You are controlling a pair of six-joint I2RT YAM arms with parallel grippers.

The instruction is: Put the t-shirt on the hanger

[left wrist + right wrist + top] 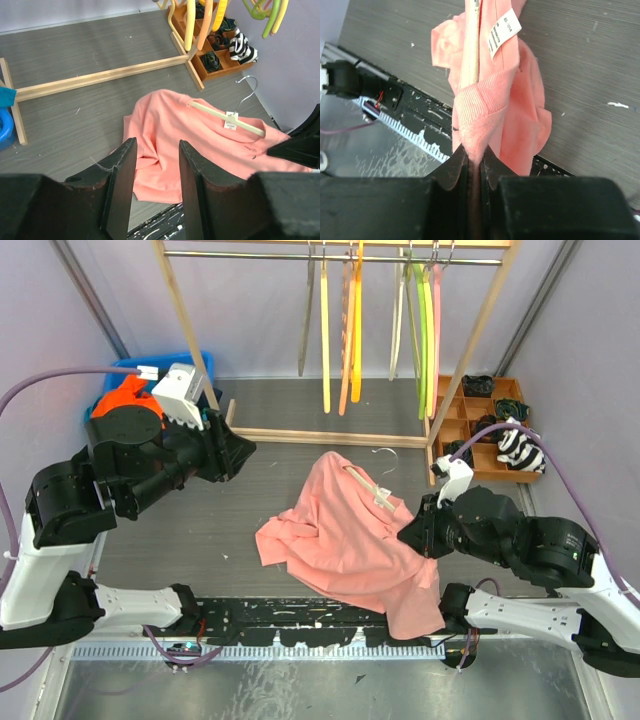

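Note:
The salmon-pink t-shirt (345, 540) lies crumpled on the grey table, its lower right part draped over the near edge. The cream-white hanger (368, 483) is partly inside its collar, its wire hook (385, 456) poking out at the far end. My right gripper (412, 533) is shut on the ribbed collar (476, 127), lifting it; the hanger bar (471, 55) and a white label (501, 31) show above the pinch. My left gripper (156, 165) is open and empty, held above the table left of the t-shirt (200, 145). The hanger (225, 117) is partly inside the t-shirt.
A wooden clothes rack (330, 435) stands at the back with yellow, orange, green and pink hangers (355, 330). A wooden compartment box (480, 425) with dark and striped garments sits back right. A blue bin (150, 380) with an orange garment sits back left.

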